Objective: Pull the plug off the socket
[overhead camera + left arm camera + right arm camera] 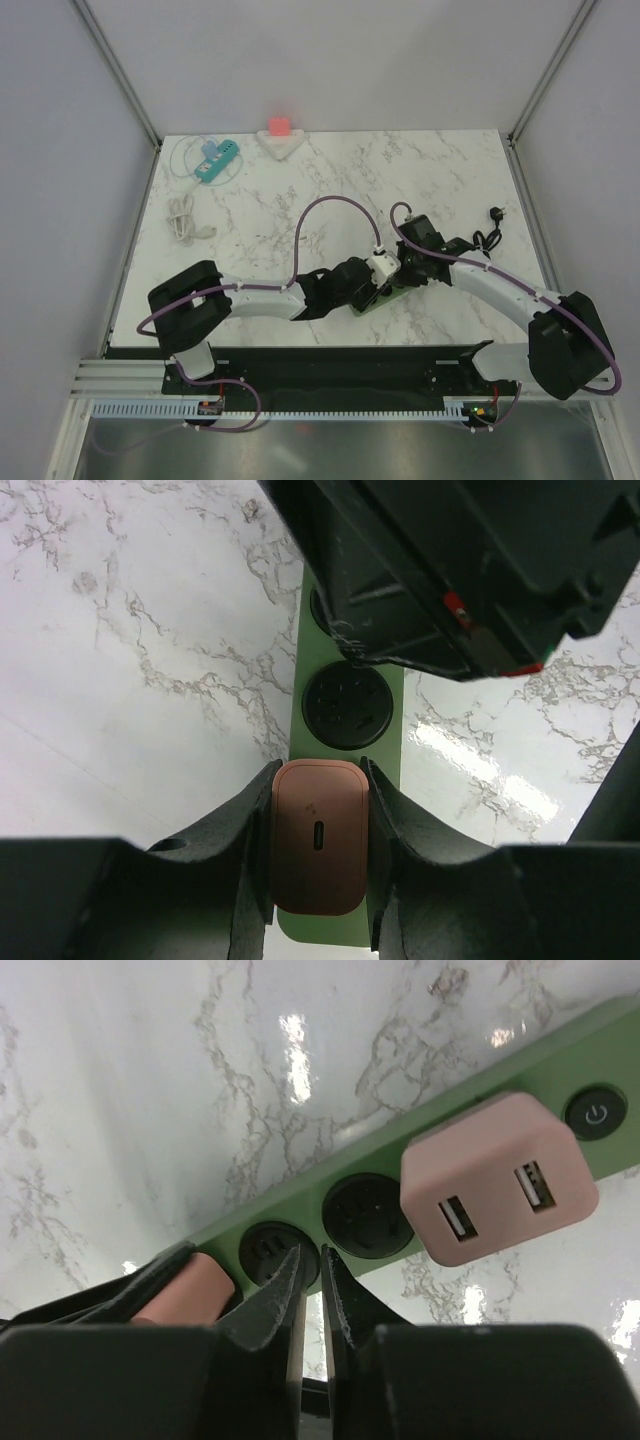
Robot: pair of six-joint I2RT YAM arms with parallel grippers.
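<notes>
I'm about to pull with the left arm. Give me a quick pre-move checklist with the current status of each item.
1. Left end effector around the pink plug: ok, one finger against each side.
2. Plug seated in the green power strip: ok, it sits flat at the strip's end.
3. Right end effector bracing the strip: cannot tell. Its fingers are shut with the tips at the strip beside an empty socket, but the pressure does not show.
4. Pull path free: cannot tell. The right wrist is close over the strip next to the plug.
5. Two-port adapter clear of both end effectors: ok.
</notes>
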